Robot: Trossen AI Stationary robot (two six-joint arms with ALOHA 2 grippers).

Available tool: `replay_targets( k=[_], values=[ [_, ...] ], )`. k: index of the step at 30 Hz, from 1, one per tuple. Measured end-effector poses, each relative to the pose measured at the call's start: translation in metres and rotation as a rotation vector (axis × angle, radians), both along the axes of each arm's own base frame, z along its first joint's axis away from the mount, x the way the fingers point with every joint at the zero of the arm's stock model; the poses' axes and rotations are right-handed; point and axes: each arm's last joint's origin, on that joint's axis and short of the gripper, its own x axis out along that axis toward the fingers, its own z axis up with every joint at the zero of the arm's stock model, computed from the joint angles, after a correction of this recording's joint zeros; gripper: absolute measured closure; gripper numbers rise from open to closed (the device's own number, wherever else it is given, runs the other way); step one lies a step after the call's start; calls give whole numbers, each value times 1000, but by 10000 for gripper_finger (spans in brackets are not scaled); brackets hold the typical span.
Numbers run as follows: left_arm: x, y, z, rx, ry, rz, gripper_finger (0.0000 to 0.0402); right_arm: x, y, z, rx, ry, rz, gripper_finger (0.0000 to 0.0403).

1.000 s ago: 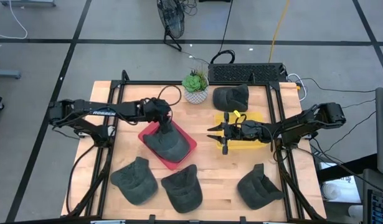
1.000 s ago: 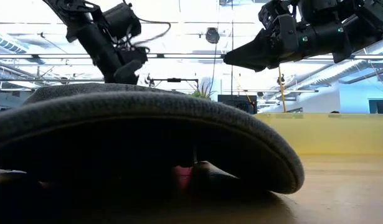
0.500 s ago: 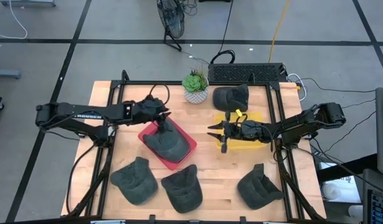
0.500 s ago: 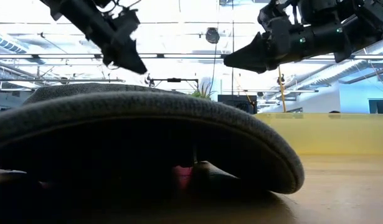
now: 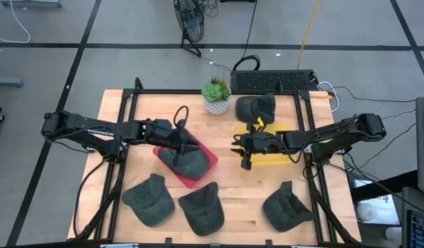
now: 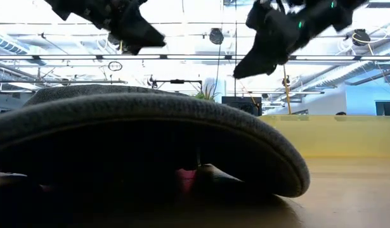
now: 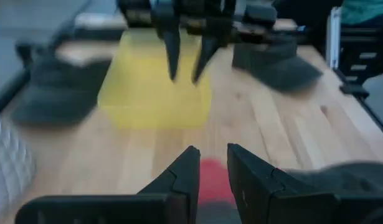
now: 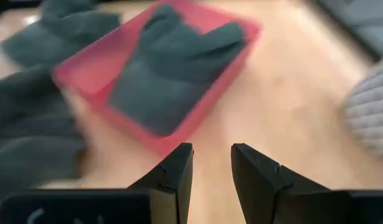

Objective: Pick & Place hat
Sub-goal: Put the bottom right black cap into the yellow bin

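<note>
Dark hat (image 5: 182, 160) lying in red tray (image 5: 206, 160) at centre of wooden surface (image 5: 232, 186), left claw (image 5: 189, 144) above tray, fingers slightly parted, empty, right claw (image 5: 240, 147) at yellow tray (image 5: 274, 160), centre right, fingers spread, empty.

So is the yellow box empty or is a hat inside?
Empty. The right gripper hides part of the yellow box; no hat shows in the rest.
</note>
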Motion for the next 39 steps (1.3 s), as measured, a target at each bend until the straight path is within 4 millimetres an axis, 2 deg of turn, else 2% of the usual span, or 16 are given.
replay_targets(
  k=[5, 11, 18, 25, 32, 39],
  values=[
    [10, 0, 11, 42, -165, -29, 314, -1, 23, 26, 136, 154, 31, 303],
    [12, -3, 23, 18, -287, -64, 314, -20, 57, 43, 318, 374, -38, 303],
    [12, -3, 24, 13, -297, -60, 314, -57, 102, 34, 666, 697, -192, 302],
    [12, -5, 28, -6, -333, -62, 314, -88, 145, 33, 866, 794, -433, 273],
    [12, -8, 28, -20, -328, -72, 314, -115, 162, 25, 837, 709, -602, 224],
    [12, -10, 27, -12, -321, -82, 314, -133, 164, 0, 795, 798, -641, 212]
  ],
)
